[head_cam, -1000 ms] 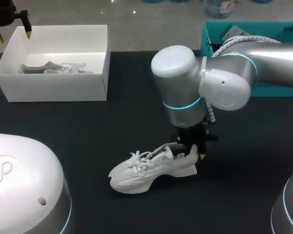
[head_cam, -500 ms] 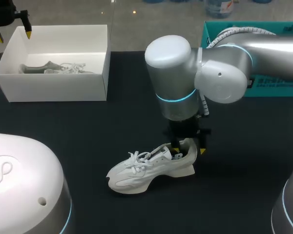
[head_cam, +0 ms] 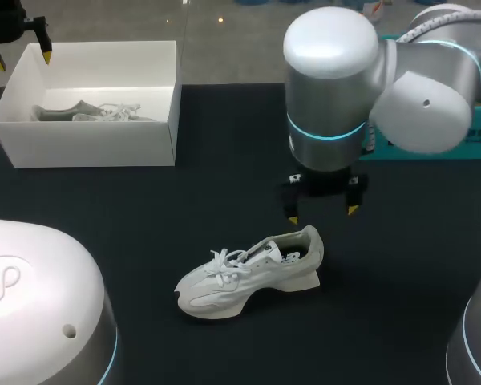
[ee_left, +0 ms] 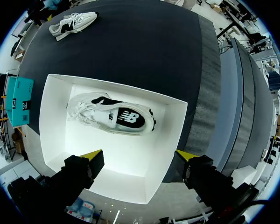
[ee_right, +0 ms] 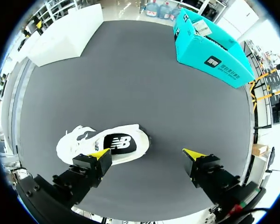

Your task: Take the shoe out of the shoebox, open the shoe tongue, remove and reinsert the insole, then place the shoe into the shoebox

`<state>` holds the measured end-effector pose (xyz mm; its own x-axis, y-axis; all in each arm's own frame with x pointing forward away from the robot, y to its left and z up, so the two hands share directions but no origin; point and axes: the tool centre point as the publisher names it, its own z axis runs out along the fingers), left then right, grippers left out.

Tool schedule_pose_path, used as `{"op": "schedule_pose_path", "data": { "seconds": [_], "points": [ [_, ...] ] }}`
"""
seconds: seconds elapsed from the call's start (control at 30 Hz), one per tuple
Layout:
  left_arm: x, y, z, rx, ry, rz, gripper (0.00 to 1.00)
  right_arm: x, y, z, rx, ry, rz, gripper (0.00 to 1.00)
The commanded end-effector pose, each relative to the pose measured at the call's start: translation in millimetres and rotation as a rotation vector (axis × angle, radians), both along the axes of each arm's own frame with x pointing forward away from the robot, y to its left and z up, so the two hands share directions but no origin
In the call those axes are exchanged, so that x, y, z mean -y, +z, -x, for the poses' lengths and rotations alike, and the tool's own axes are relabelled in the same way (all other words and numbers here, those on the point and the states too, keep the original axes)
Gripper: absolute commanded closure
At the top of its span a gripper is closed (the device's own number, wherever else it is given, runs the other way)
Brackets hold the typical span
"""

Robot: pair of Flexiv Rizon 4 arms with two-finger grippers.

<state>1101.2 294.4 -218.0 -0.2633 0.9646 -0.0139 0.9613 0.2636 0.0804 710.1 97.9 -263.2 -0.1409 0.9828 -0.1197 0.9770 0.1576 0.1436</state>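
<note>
Standing at the far right of the table (head_cam: 224, 160), a teal box (ee_right: 210, 46) is well apart from everything else and blocks nothing. Nothing lies between the right end effector (head_cam: 322, 214) and the shoe (head_cam: 252, 269).

The white box (head_cam: 88, 140) sits at the table's far left corner, open at the top. A second shoe (ee_left: 112, 114) stands on its sole in it, near the middle of the floor. The left end effector (ee_left: 139, 156) hangs at the box's far left corner with its fingers spread wide, touching nothing.

The shoe stands on its sole on the bare table, near the middle, outside the box. Its toe points to the head view's left and its heel to the right, with the laces loose. The right end effector hangs above and just behind the heel, fingers spread, holding nothing.

A second ago the right end effector was down at the shoe's heel, with its fingers at the collar. It has since let go, risen clear and drawn off to the right. The shoe has slid only slightly to the left. The left arm, the box and the second shoe have not changed.
</note>
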Motion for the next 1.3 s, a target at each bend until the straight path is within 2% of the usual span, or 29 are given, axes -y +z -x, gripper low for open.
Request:
{"op": "schedule_pose_path", "data": {
  "seconds": [0.03,0.4,0.47,0.5,0.6,0.67,0.8,1.3],
  "points": [
    [-0.2,0.2,0.0,0.000,-0.001,-0.001,0.00,39.5,9.8,4.7,0.042,0.183,-0.256,0.00],
    [-0.2,0.2,0.0,0.000,-0.001,-0.001,0.00,39.5,9.8,4.7,0.042,0.183,-0.256,0.00],
    [-0.2,0.2,0.0,0.000,-0.001,-0.001,0.00,41.0,7.0,1.8,0.135,0.468,-0.327,0.00],
    [-0.2,0.2,0.0,0.000,-0.001,-0.001,0.00,43.4,5.8,2.7,0.135,0.561,-0.342,0.00],
    [-0.2,0.2,0.0,0.000,-0.001,-0.001,0.00,43.7,2.1,5.3,0.163,0.874,-0.275,0.00],
    [-0.2,0.2,0.0,0.000,-0.001,-0.001,0.00,42.1,-0.9,11.1,0.183,1.102,-0.184,0.00],
    [-0.2,0.2,0.0,0.000,-0.001,-0.001,0.00,47.9,-0.8,21.0,0.250,1.407,-0.259,0.00],
    [-0.2,0.2,0.0,0.000,-0.001,-0.001,0.00,47.9,-0.8,21.0,0.250,1.407,-0.259,0.00]
  ]
}}
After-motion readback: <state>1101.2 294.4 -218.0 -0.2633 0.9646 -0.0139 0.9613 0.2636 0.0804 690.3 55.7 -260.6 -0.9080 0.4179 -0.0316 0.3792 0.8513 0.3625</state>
